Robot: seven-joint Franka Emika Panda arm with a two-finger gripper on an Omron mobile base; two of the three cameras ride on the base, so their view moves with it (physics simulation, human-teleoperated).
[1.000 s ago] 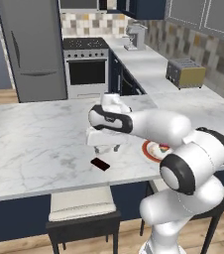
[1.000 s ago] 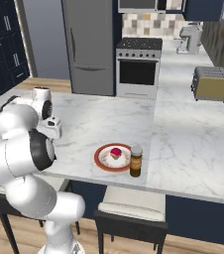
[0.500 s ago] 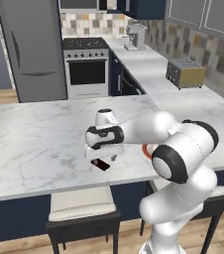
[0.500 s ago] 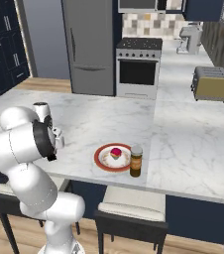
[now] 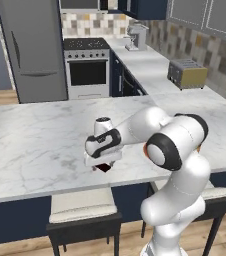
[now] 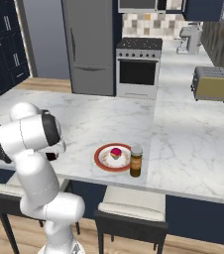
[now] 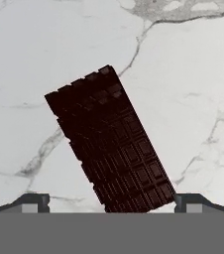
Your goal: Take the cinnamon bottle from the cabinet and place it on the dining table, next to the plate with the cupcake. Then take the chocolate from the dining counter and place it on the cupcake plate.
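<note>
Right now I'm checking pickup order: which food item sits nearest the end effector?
The chocolate, flat on the counter under the end effector; cupcake and cinnamon bottle sit farther off.

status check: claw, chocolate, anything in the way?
Claw open, low over the dark segmented chocolate bar, tips either side of its near end. Bar flat on white marble counter, not gripped. Nothing in the way.

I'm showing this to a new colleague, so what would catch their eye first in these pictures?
Probably the dark chocolate bar lying flat on the marble counter, between the open gripper fingertips. After that, the red plate with the cupcake near the counter's front edge, and the cinnamon bottle standing upright beside it.
</note>
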